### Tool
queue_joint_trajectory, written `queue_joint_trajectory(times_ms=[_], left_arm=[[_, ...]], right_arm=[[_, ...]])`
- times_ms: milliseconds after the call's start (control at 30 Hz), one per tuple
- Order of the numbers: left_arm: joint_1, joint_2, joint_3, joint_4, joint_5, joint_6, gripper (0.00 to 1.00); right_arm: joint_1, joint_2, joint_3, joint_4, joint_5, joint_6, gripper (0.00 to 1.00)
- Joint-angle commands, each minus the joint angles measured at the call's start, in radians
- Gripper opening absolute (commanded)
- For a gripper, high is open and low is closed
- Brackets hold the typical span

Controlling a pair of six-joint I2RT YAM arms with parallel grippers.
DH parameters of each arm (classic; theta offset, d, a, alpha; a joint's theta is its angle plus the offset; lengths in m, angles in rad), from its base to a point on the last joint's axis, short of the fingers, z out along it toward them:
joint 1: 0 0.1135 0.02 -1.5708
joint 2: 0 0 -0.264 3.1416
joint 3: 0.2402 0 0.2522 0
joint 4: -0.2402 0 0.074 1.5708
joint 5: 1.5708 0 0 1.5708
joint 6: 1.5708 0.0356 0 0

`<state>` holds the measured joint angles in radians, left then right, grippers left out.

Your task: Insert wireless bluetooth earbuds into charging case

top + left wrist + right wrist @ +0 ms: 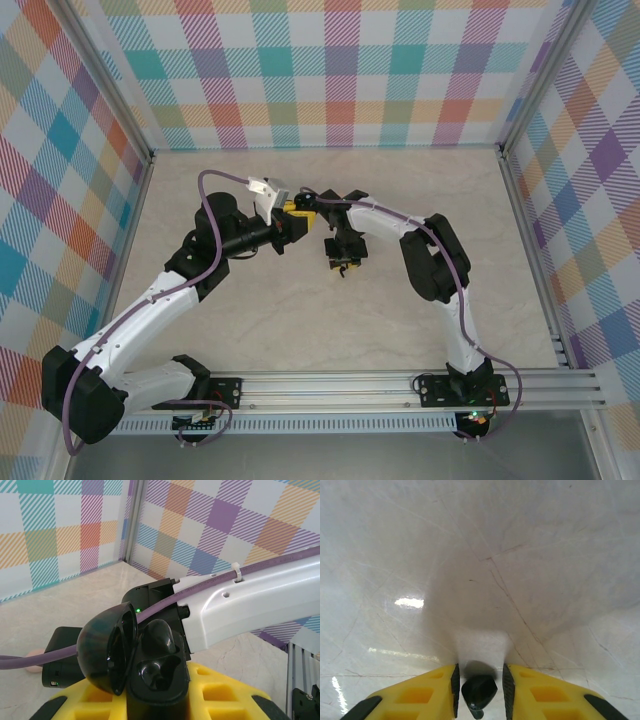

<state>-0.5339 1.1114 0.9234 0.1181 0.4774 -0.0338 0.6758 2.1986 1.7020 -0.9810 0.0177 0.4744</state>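
Because a tiny stemmed piece needs a steady target, the left gripper (pixel 293 210) has its yellow fingers (pixel 220 695) closed tight on the black charging case (pixel 150 665) and holds it up off the table. The case's domed lid (pixel 102 650) is swung open to one side, so the sockets face outward. One socket looks filled by a rounded black piece and the other looks empty, though the glossy black makes that hard to judge.

Just beside the case, on its near side, the right gripper (pixel 480 674) points down at the table. Its fingers are drawn in to a narrow gap around a black earbud (pixel 479 690), which lies on the table between them, not yet gripped. A grip there would probably leave the bud's body free to go into the empty socket, and the white right arm (pixel 250 600) crosses close behind the case.

Past the case, low and half hidden by a cable, lies something small and pinkish (pixel 32 661) that I cannot name.

The table (pixel 470 555) is pale, marble-patterned, glossy and finely scratched. Walls of pastel plaid (pixel 340 70) enclose it beyond the case and to both sides.
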Motion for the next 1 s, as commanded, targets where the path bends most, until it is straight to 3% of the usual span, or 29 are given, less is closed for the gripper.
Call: queue_joint_trajectory(times_ms=[0,467,700,967], left_arm=[[0.008,0.001,-0.004,0.035,0.002,-0.009,0.12],[0.008,-0.006,-0.007,0.034,0.004,-0.012,0.13],[0.008,-0.005,-0.007,0.035,0.003,-0.013,0.12],[0.008,-0.005,-0.005,0.036,0.003,-0.013,0.12]], right_arm=[[0.013,0.035,0.018,-0.039,-0.024,-0.022,0.31],[-0.004,-0.017,-0.019,-0.020,0.066,0.065,0.25],[-0.007,-0.033,-0.015,-0.024,0.004,0.015,0.36],[-0.004,-0.028,-0.004,-0.051,-0.030,-0.017,0.37]])
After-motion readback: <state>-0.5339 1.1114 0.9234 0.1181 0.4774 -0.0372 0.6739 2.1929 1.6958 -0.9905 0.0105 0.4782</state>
